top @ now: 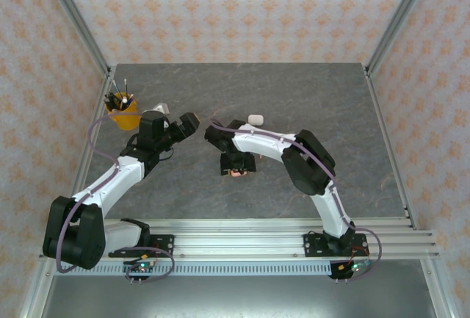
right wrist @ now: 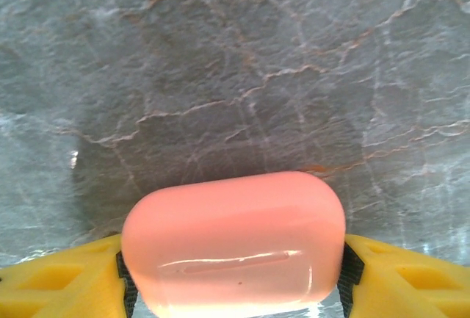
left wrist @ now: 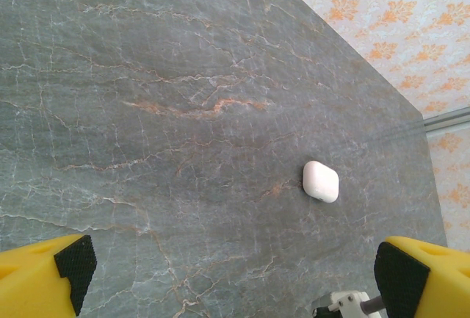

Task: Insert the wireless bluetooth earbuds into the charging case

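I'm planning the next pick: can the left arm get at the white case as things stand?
Probably not: the left pincer is open, facing the white case, but with the right arm's wrist between them.

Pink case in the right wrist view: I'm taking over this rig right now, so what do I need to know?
Left gripper: open, empty, above the table, with the white case lying ahead of it.
Right gripper: shut on the pink case, a pad on each end.
Done: pink case gripped. Both cases look closed.
Left: open a case and seat the earbuds. Whether any is already inside cannot be told.
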Controlling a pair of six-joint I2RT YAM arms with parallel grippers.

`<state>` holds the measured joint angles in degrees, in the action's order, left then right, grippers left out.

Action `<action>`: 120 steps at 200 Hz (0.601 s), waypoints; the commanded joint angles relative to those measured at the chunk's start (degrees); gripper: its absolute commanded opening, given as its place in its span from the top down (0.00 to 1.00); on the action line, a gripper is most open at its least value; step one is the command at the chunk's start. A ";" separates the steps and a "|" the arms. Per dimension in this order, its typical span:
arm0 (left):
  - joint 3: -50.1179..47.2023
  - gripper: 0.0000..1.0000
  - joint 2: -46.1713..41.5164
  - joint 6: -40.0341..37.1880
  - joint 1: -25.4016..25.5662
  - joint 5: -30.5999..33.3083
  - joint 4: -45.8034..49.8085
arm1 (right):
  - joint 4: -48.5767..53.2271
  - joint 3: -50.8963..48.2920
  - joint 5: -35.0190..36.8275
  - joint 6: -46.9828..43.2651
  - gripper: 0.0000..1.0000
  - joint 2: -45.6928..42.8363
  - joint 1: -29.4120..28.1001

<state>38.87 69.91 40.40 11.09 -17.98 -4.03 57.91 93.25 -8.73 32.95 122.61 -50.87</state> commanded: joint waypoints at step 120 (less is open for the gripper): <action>-0.03 0.00 0.09 -0.54 -0.46 -0.33 -0.89 | -0.24 -1.79 -0.79 3.49 0.32 2.09 0.86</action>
<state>38.85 69.91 40.40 11.09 -17.98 -4.05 57.80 93.62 -9.76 33.08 123.17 -50.41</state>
